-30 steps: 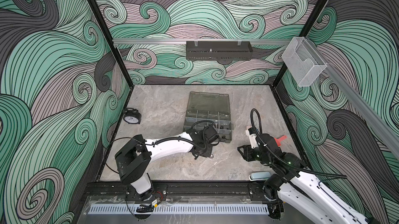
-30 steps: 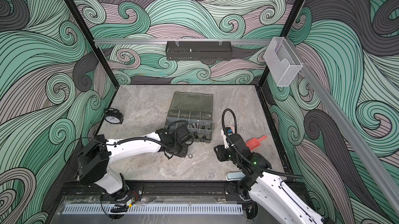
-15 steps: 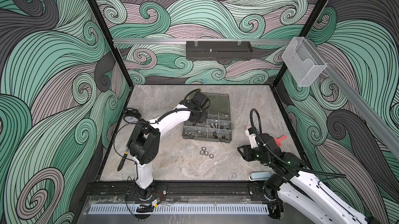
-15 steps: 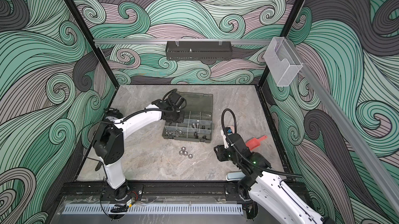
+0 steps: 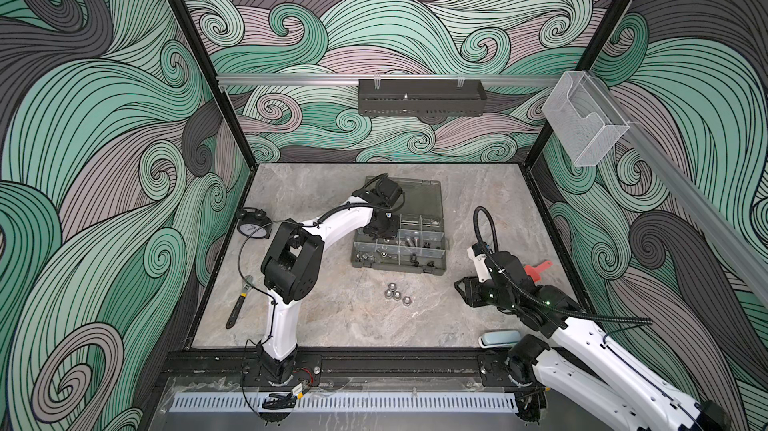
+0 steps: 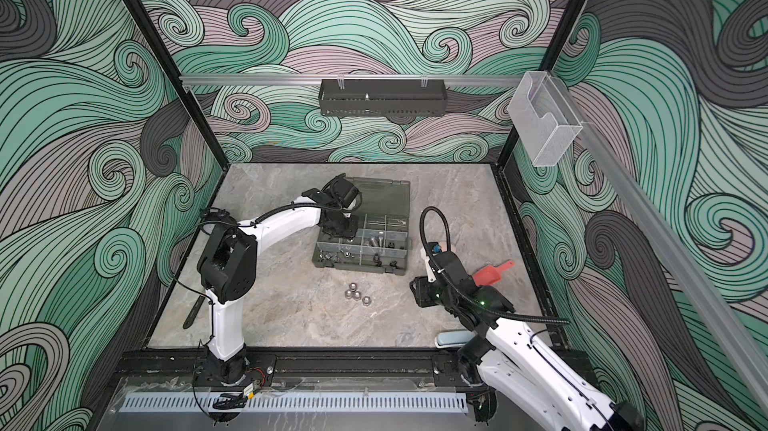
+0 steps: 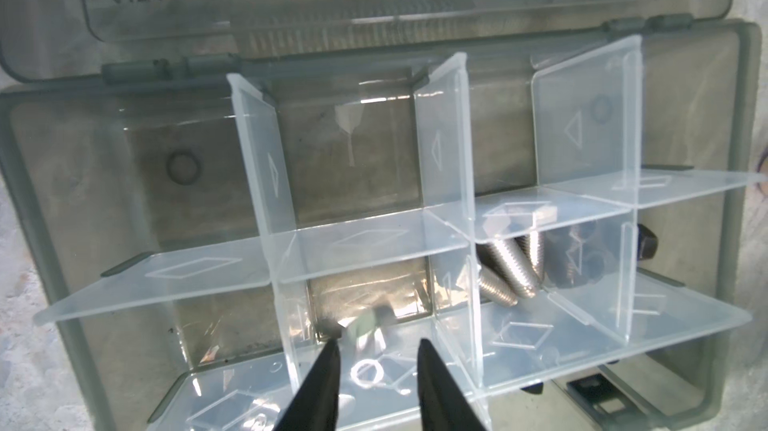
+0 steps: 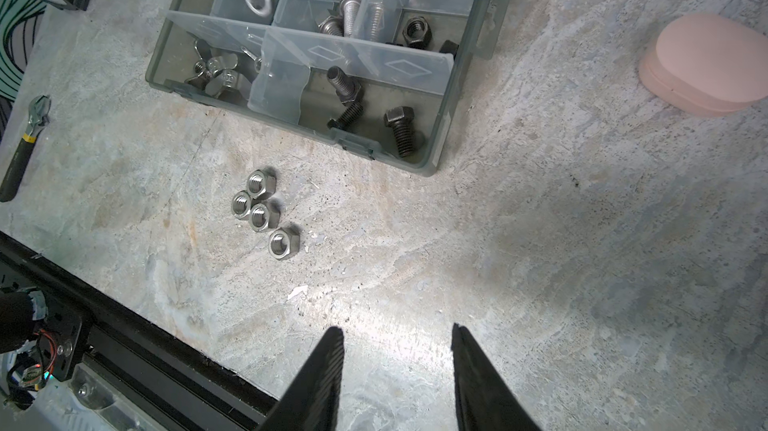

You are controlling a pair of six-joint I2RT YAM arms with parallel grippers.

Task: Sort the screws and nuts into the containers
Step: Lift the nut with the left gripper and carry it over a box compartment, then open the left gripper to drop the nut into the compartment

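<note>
The adjustable wrench lies at the left edge of the table. The left gripper hangs over the left part of the organizer case, jaws partly apart, gripping nothing. A blurred small item just beyond its tips cannot be identified. A middle compartment holds silver screws and the near right one black screws. Four silver nuts lie on the table just near of the case. The right gripper hovers over bare table, jaws partly apart, empty.
</note>
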